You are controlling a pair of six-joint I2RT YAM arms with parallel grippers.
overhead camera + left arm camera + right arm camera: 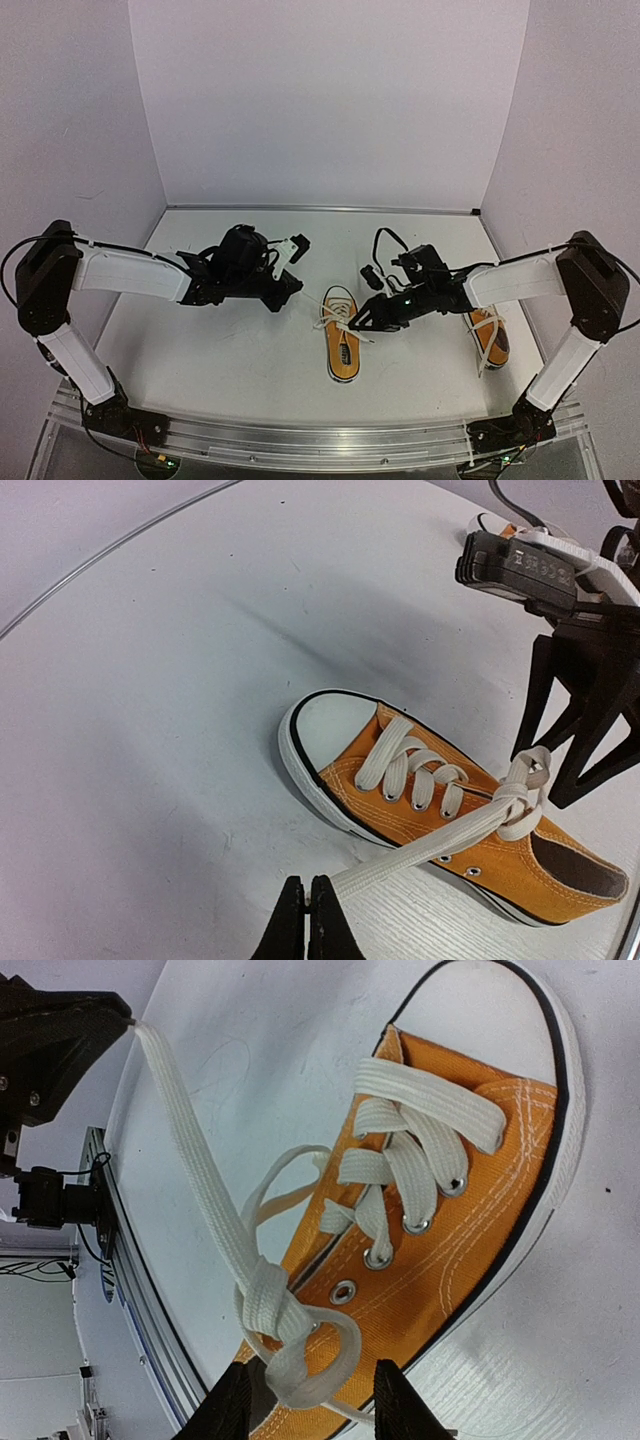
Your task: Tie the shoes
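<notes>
An orange sneaker [341,340] with a white toe cap lies mid-table, toe pointing away; it also shows in the left wrist view [440,810] and the right wrist view [470,1190]. My left gripper [289,286] is shut on the end of one white lace [430,852], which runs taut from the pads [308,905] to a loose knot [268,1295] over the tongue. My right gripper [357,320] is open, its fingers [400,1400] on either side of a lace loop [325,1365] beside the knot. The second sneaker [489,338] lies at the right, partly hidden under my right arm.
White walls enclose the table on the left, back and right. A metal rail [300,435] runs along the near edge. A cable [385,240] loops above my right wrist.
</notes>
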